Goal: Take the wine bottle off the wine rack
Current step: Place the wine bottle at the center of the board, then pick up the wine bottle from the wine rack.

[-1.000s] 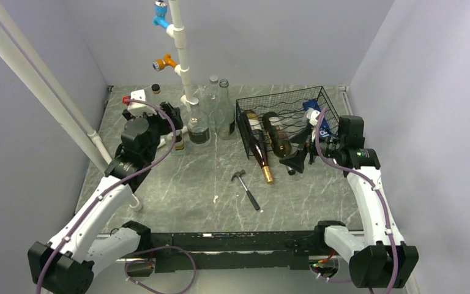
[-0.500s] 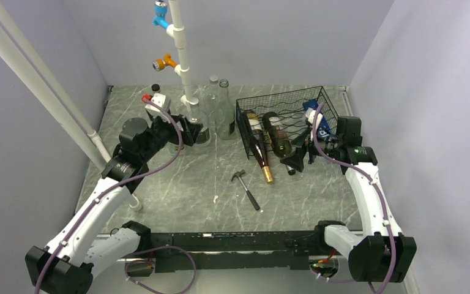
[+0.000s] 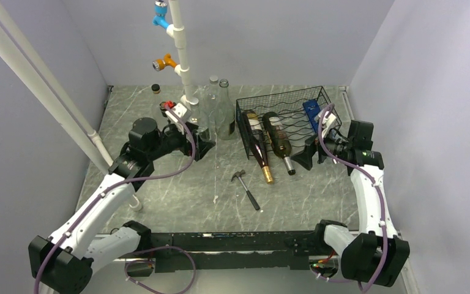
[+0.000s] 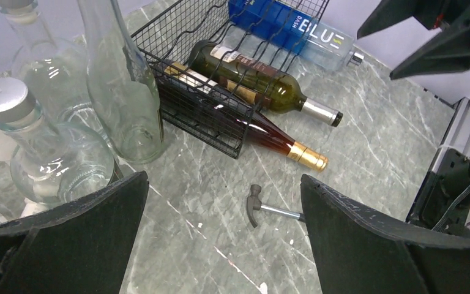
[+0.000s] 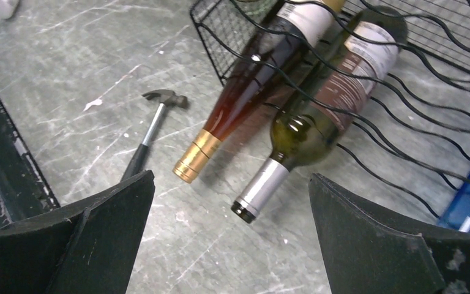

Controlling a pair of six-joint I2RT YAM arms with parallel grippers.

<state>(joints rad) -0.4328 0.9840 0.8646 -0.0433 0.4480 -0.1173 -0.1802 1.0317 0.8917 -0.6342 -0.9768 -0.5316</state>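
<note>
The black wire wine rack (image 3: 284,113) stands at the back right, with two wine bottles lying in it, necks poking out the front. One is a reddish bottle with a gold cap (image 3: 259,150) (image 4: 269,133) (image 5: 238,104). The other is a green bottle with a silver cap (image 3: 279,142) (image 4: 263,86) (image 5: 309,131). My right gripper (image 3: 305,158) (image 5: 232,177) hovers open just right of and in front of the green bottle's neck, holding nothing. My left gripper (image 3: 202,147) (image 4: 223,184) is open and empty, left of the rack (image 4: 177,37) (image 5: 217,27).
A small hammer (image 3: 246,188) (image 4: 269,209) (image 5: 153,128) lies in front of the rack. Clear glass bottles (image 3: 211,110) (image 4: 122,92) stand beside the rack's left end, near a white pole (image 3: 180,55). A blue bottle (image 3: 313,115) (image 4: 294,30) lies at the rack's right.
My left arm has swung right, from beside the clear bottles towards the rack. My right gripper has moved only slightly to the right, still beside the bottle necks. Both stay open.
</note>
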